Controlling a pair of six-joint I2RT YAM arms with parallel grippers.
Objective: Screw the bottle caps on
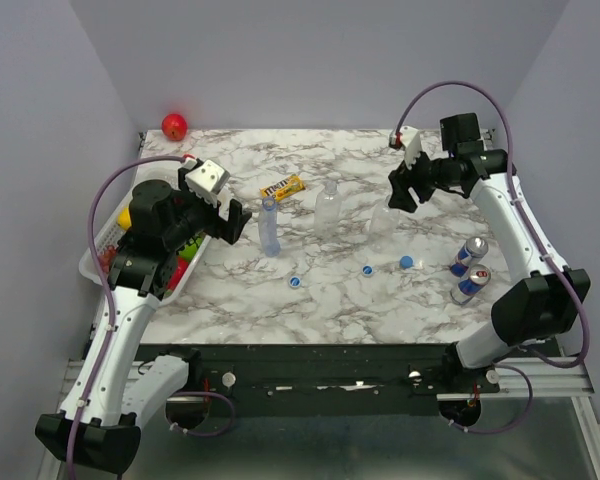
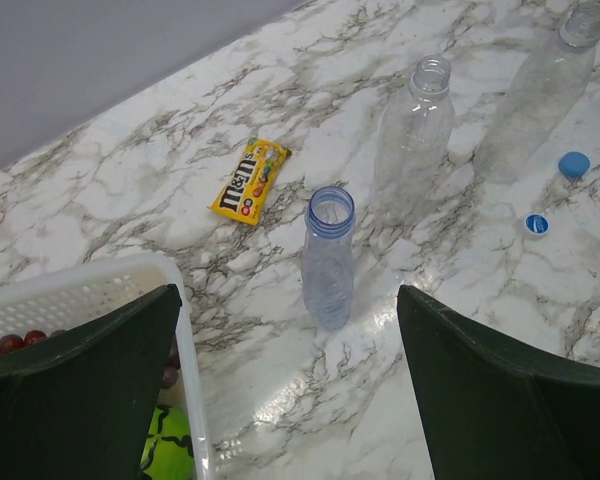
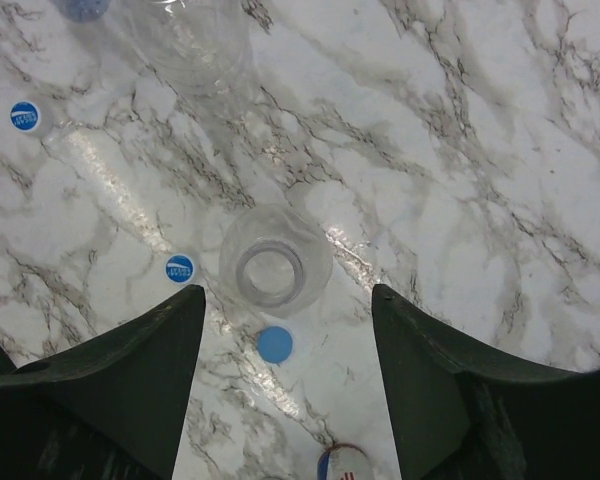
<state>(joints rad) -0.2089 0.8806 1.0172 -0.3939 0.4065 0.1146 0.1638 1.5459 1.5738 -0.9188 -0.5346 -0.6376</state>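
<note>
Bottles [image 1: 327, 205] stand upright mid-table, long axes vertical, mouths up; bottle caps [image 1: 295, 282] lie loose at their 6 o'clock, clear of the table [image 1: 230, 320] edges. Left wrist: left gripper [image 2: 290, 400] spread, blue-tinted bottle [image 2: 329, 258] at 12 o'clock. Right wrist: right gripper [image 3: 285, 400] spread, colourless bottle [image 3: 275, 265] at 12 o'clock, open table at 3 o'clock.

Overhead from behind, left wrist slanting across table [image 2: 130, 170], right wrist straight down, sharing clear bottle [image 3: 275, 262]
</note>
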